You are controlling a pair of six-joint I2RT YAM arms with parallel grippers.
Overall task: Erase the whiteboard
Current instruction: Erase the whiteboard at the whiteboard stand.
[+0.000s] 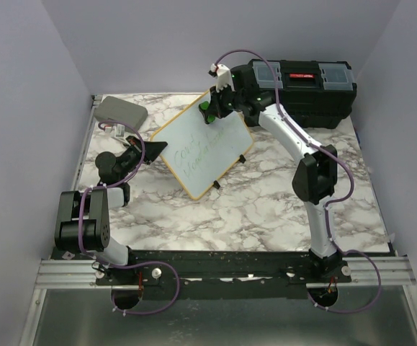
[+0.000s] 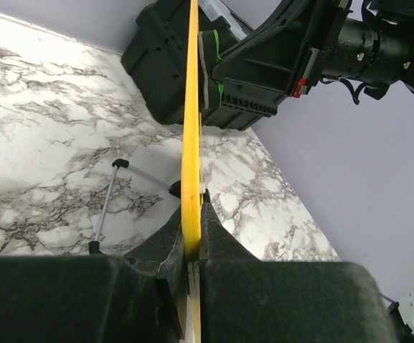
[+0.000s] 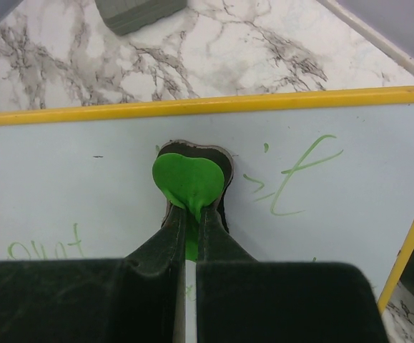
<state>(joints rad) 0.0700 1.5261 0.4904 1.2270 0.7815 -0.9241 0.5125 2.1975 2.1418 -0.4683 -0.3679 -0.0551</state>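
Marble-pattern tabletop [image 1: 266,209], white w/ grey veins.

1. whiteboard [image 1: 208,144]: centre of top view, set diagonally, yellow-looking frame, rounded corners. Two small black feet [image 1: 243,157] show on its lower-right edge. It is tilted, not resting flat. Left wrist view has it edge-on, a thin yellow strip up the middle of the frame.
2. green handwriting [image 3: 292,179] on board face: two lines in top view. First word starts approx. "Con" at lower left of right wrist view, rest not legible. Loose "t"-like strokes at centre-right.
3. left gripper [image 2: 192,214]: fingers pressed together on the board's frame edge, at the board's left corner in top view.
4. right gripper [image 3: 192,207]: fingers pinching a green eraser pad [image 3: 189,179], dark backing, pad flat against board face near its top edge.
5. grey rounded case [image 1: 119,112]: upper left of top view, near board's left corner, not touching.
6. black toolbox [image 1: 302,86]: upper right, clear lid compartments, red label [image 1: 299,72], text too small to read.
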